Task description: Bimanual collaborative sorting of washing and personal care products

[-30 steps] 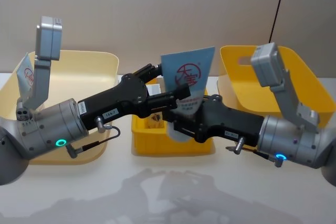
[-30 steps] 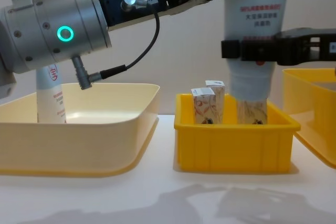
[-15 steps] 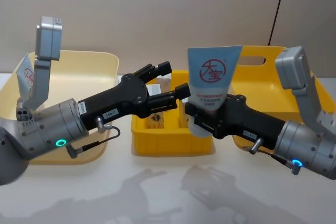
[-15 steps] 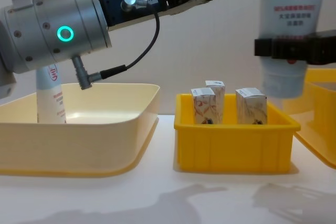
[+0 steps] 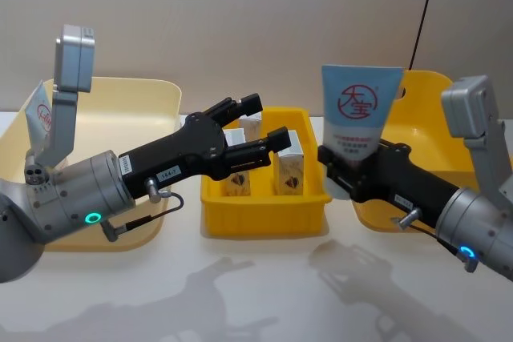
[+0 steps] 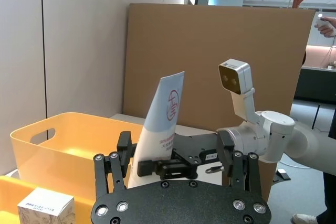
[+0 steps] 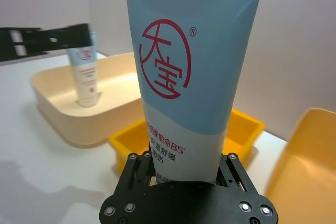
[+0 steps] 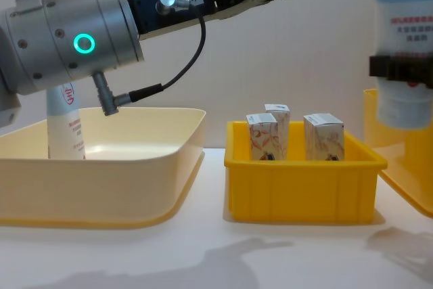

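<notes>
Carrying a tube (image 5: 361, 110) upright in the right gripper (image 5: 349, 167), clamped shut low on the body, crimped end up and cap end hanging below the grip. Held in the air, touching nothing else. Just to the left of this gripper and lower down, a small bin (image 5: 264, 215) with three cartons (image 8: 323, 137) standing inside. Just to the right and behind, a larger yellow bin (image 5: 425, 90).

Hovering above the small bin, the left gripper (image 5: 260, 122), spread wide and holding nothing, cartons directly beneath. Well off to the left of that gripper, alongside its own arm, a cream bin (image 5: 136, 90) with a second tube (image 8: 65, 130) standing upright in it.

Judging progress: seemingly about midway. One tube apparently sorted into the cream bin, one in hand, cartons gathered in the small bin. Destination of the carried tube: not certain, perhaps the yellow bin beside it. Left to do, probably: setting this tube down in a bin, letting go, and moving the cartons on if meant for another bin.
</notes>
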Controlling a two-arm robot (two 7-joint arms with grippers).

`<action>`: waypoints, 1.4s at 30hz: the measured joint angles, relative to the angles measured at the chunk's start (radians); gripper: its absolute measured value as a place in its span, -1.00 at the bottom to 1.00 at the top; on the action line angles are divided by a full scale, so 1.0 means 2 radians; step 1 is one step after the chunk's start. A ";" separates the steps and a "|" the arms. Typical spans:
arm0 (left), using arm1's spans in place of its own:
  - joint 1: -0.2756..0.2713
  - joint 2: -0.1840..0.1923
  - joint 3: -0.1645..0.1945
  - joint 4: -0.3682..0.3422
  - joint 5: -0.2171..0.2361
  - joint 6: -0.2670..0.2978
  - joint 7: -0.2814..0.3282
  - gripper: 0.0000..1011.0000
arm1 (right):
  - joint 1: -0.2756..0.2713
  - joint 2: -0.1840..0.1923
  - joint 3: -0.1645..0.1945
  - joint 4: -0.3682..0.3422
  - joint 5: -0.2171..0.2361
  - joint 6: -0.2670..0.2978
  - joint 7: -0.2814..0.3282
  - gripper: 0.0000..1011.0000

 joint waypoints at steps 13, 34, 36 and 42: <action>0.000 0.000 0.000 0.000 0.000 0.000 0.000 0.98 | -0.021 -0.016 0.018 -0.011 -0.044 0.007 -0.091 -0.10; 0.000 0.000 0.000 0.000 0.000 0.000 0.000 0.98 | -0.021 -0.048 0.050 0.012 -0.118 -0.025 -0.207 -0.10; 0.000 0.000 0.000 0.000 0.000 0.000 0.000 0.98 | -0.018 -0.052 0.053 0.018 -0.125 -0.036 -0.215 -0.10; 0.000 0.000 0.000 0.000 0.000 0.000 0.000 0.98 | -0.009 -0.062 0.061 0.035 -0.141 -0.058 -0.235 -0.10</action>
